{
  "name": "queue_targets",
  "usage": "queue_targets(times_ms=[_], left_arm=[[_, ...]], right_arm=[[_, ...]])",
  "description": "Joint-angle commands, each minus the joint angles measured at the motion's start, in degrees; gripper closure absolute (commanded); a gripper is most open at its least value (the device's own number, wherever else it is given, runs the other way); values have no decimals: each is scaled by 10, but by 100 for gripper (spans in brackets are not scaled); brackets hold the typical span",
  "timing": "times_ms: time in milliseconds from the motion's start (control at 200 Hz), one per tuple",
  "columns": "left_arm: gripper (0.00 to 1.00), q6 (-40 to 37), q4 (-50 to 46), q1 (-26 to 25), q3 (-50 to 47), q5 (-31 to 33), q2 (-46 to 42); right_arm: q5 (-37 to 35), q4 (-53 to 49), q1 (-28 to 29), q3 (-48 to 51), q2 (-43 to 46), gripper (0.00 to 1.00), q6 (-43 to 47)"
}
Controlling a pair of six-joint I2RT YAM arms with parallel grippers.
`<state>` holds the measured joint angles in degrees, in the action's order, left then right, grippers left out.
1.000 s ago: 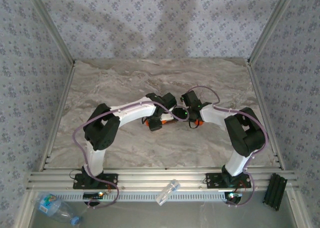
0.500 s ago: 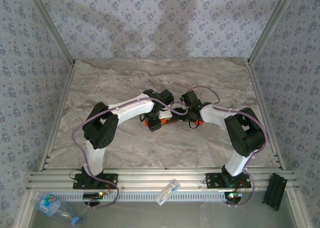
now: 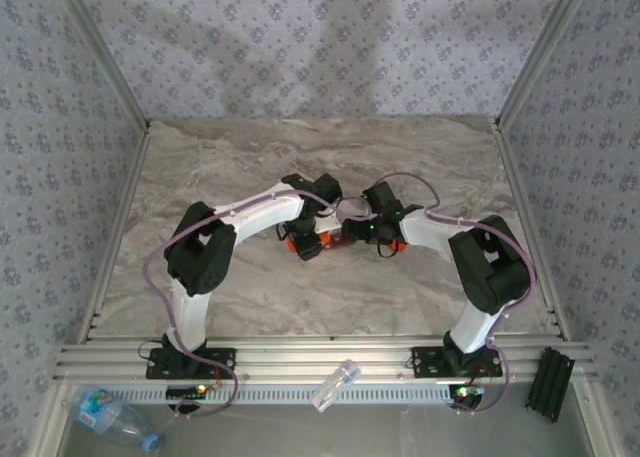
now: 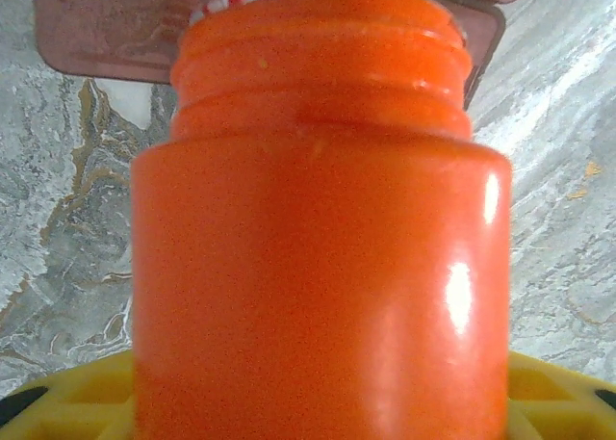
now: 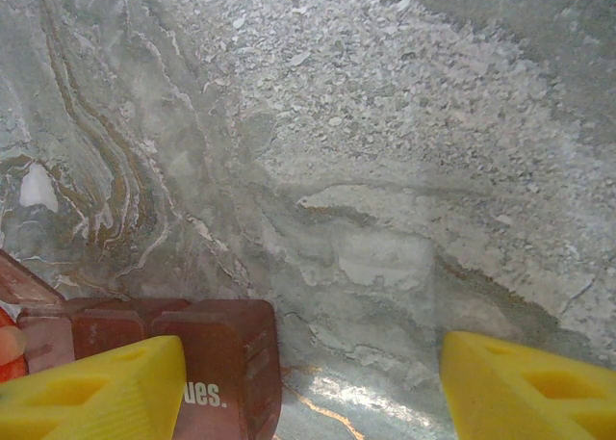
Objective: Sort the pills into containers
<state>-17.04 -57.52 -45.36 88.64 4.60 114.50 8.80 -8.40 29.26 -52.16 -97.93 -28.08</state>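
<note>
- my left gripper point(image 3: 318, 239) is clamped on the orange pill bottle point(image 4: 318, 267) near the table's middle, with its threaded neck pointing at the dark red pill box point(image 4: 106, 31) just beyond.
- my right gripper point(image 5: 313, 382) stands apart and empty, one finger beside that box.
- i'd tip slowly, keep the mouth over one compartment, and steady the box with my right.
</note>
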Motion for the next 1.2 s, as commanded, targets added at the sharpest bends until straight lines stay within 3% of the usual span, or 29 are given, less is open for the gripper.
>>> queue_targets(times_ms=[0,445,884,1194], left_arm=[[100,3,-11,3,9,-17,8],[100,15,-62,1,46,-47,29],[100,-6,-10,-25,19,62,12],[100,-32,16,-43,7,84,-1]], right_arm=[[25,0,14,6,-22,28,-15],[24,-1,14,2,-23,28,-14],[24,-2,14,3,-24,28,-14],[24,-2,14,2,-26,28,-14]])
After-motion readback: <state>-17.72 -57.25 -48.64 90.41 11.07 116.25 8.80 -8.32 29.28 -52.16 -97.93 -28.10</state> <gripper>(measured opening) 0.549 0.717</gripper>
